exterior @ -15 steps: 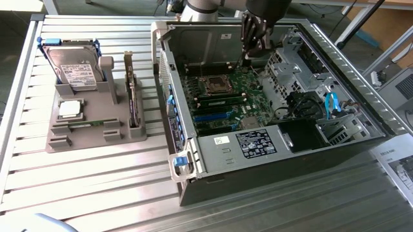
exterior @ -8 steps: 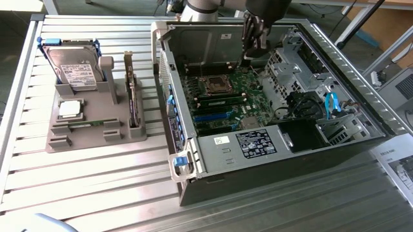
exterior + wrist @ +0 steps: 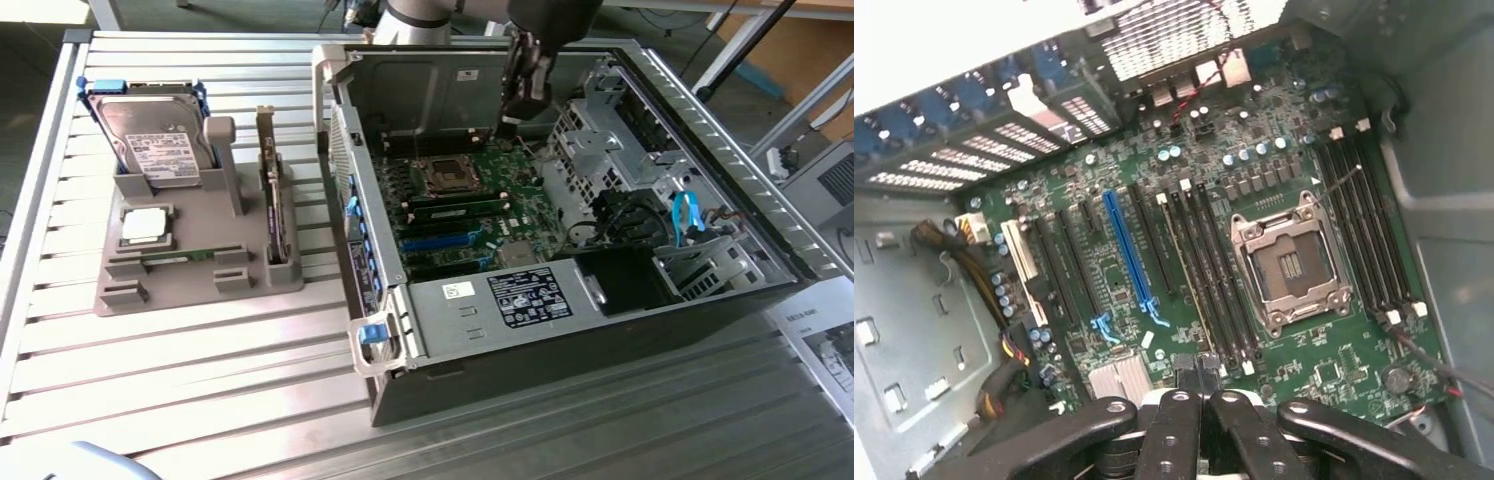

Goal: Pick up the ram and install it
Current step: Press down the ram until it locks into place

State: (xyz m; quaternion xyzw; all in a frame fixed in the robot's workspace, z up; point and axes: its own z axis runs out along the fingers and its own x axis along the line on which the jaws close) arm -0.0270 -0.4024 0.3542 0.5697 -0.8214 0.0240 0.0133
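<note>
Claw [image 3: 515,118] is pressed together and empty, hanging inside the computer case [image 3: 747,150] over the motherboard [image 3: 1154,200]. The ram [image 3: 178,256] stands on its long edge in the grey holder [image 3: 174,290] on the worktop, well apart. A good pick calls for a spread claw, squared across the stick's broad faces.

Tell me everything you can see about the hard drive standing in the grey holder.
The hard drive is a silver metal box with a white printed label and blue plastic rails on both sides. It stands leaning back in the rear slot of the grey holder, on the slatted metal table, at the exterior view's left of the open computer case. Only the holder touches it.
</note>
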